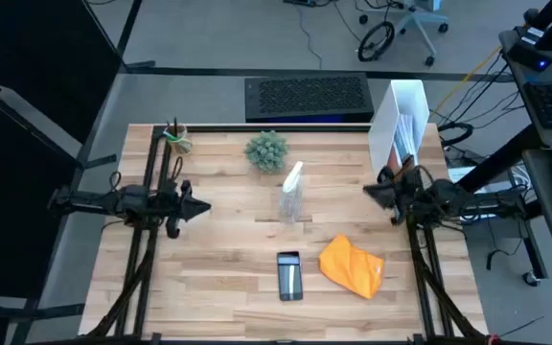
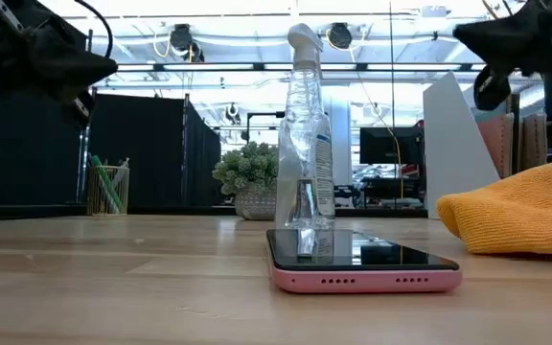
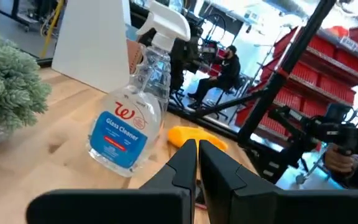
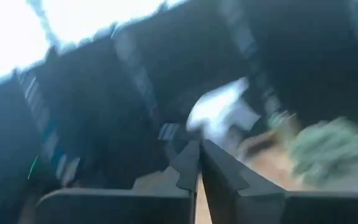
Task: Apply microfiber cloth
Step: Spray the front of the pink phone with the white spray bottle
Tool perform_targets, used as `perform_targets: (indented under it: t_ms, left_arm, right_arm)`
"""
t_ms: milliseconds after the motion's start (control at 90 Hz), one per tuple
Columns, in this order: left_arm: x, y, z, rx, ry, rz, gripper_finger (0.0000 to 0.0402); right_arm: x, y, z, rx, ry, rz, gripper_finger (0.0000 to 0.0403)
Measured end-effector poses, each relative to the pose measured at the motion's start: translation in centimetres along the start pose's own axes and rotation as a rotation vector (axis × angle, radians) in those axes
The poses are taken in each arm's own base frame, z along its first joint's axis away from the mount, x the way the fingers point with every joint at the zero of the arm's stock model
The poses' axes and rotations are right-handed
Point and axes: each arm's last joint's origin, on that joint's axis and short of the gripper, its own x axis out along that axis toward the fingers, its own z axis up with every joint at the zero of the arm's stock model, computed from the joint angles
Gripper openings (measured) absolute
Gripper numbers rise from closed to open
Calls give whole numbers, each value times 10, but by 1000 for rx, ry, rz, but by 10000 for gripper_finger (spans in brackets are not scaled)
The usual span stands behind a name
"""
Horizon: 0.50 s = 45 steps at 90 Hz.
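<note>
We see the microfiber cloth (image 1: 352, 267) lying near-side of the clenched right claw (image 1: 374, 191), the closer arm; the left claw (image 1: 199, 206), also clenched, waits well apart.

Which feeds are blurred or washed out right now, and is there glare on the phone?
Right wrist view: heavily motion-smeared, with only its own shut fingers fairly sharp. Left wrist view: sharp on the glass cleaner bottle, bright background. Low view: ceiling lights blow out, and the smartphone screen mirrors the bottle. High view: evenly lit, microfiber cloth clear.
</note>
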Motion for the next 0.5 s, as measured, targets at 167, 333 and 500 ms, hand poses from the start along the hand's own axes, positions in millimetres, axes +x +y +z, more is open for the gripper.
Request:
perform_targets:
  t_ms: [167, 333, 500]
  left_arm:
    - [5, -7, 16, 38, 9, 52, 0]
    - [27, -14, 26, -26, 150, 123, 0]
    - [55, -17, 19, -214, 331, 189, 0]
  right_arm:
    - [27, 16, 4, -13, 177, 34, 0]
    - [89, 46, -8, -29, 492, -30, 0]
    - [135, 62, -47, 76, 881, -267, 1]
